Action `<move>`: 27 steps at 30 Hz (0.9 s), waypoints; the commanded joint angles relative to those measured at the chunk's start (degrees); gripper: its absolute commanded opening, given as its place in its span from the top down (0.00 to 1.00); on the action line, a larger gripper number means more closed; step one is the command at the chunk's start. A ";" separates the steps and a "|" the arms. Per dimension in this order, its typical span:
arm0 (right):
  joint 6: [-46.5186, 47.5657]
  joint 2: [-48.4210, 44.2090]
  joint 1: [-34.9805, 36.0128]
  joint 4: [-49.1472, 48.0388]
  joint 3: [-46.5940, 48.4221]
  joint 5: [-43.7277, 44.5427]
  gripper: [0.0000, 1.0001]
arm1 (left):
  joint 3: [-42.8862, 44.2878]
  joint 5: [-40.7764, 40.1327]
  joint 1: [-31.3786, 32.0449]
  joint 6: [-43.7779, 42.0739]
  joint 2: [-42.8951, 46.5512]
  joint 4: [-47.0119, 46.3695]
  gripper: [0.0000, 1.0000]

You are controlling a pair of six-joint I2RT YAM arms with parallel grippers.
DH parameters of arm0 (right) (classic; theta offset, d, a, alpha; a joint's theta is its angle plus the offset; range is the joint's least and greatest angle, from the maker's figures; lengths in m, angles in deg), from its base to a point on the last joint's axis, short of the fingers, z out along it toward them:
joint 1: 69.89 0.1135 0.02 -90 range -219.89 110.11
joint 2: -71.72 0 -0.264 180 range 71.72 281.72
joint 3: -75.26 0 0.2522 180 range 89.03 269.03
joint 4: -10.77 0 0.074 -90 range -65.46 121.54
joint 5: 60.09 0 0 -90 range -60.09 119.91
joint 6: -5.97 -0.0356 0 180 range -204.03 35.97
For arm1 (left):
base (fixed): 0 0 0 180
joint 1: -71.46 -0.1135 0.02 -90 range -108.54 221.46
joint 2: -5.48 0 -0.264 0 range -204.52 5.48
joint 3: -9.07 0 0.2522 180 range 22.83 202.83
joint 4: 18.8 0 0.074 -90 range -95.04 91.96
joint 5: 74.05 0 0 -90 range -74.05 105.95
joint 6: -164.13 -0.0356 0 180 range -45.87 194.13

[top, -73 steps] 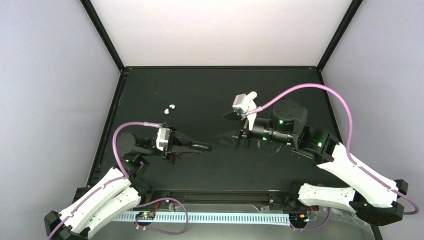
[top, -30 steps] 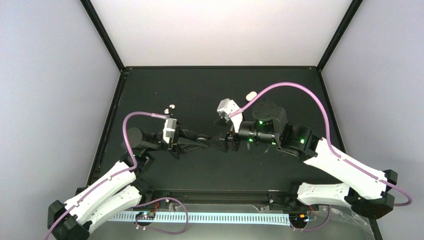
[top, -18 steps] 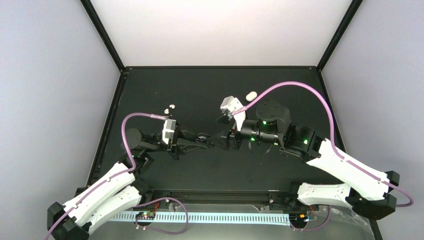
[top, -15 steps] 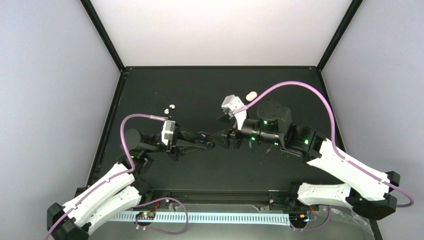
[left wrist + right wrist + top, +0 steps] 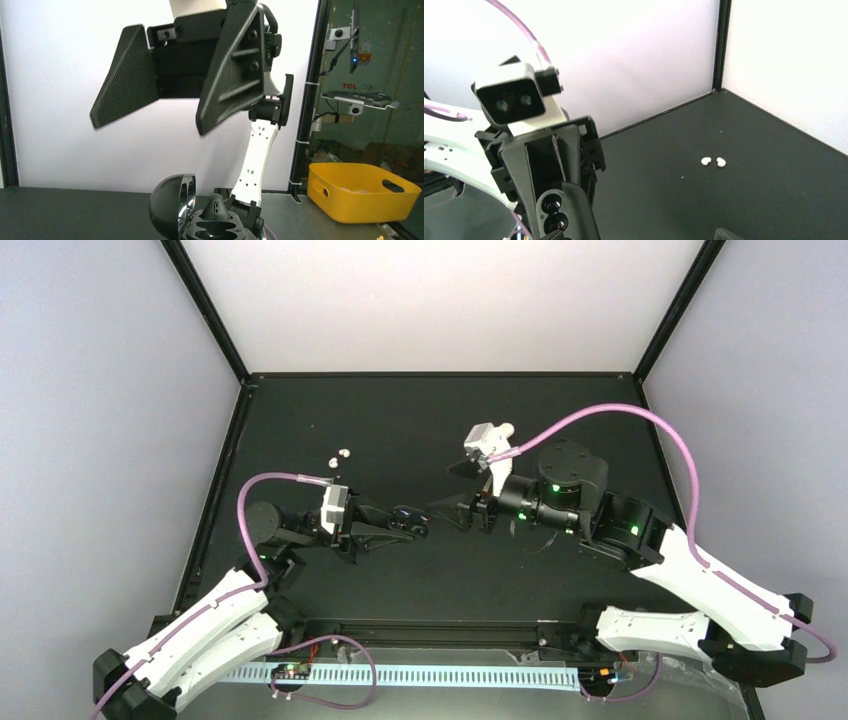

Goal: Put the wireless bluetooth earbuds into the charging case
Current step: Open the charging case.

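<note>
The left tool [image 5: 400,525] is clamped shut on the case [image 5: 209,226], gripping its lower half near the middle of the counter [image 5: 400,410], between the two arms. The case is black and stands open: its domed lid [image 5: 170,202] is swung back to one side, shiny on the inside, and two round wells show in the base. In the right wrist view the same two wells appear one above the other between the left tool's dark fingers, below that arm's white camera housing. Whether the case rests on the counter or hangs above it, I cannot tell. The right tool [image 5: 442,490] faces the case from the other side, jaws spread wide with nothing between them. In the left wrist view its two ribbed fingers stand above the open case, close but apart from it. The earbuds [image 5: 707,161], two tiny white buds, lie just beside each other on the counter towards its far left. They are beyond the left wrist and well apart from the case and from both tools. Past the counter's right edge, the left wrist view shows a yellow bin [image 5: 360,197].
</note>
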 commanded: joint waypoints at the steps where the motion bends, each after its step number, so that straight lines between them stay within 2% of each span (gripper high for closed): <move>1: -1.66 -1.02 -1.48 -2.30 2.24 3.21 0.22 | -1.05 -2.36 0.37 -1.48 0.92 -0.05 0.98; 4: -4.13 -1.01 -5.27 -3.76 1.72 7.35 0.22 | -1.66 -3.68 0.33 -0.33 1.05 -0.95 0.98; 6: -7.98 -1.24 -10.66 -5.46 -0.45 9.34 0.22 | -2.38 -4.63 0.37 0.74 1.32 -2.01 0.98; 12: -23.81 -0.94 -27.95 -12.09 -16.60 11.53 0.28 | -3.98 -5.10 0.38 2.09 2.98 -2.03 0.98; 17: -30.08 7.04 -34.54 -16.08 -25.56 12.85 0.39 | -5.05 -5.14 0.38 0.91 5.45 0.86 0.99; 27: -33.46 24.70 -43.67 -21.69 -26.51 16.00 0.57 | -6.36 -5.32 0.34 -1.84 10.38 5.82 0.98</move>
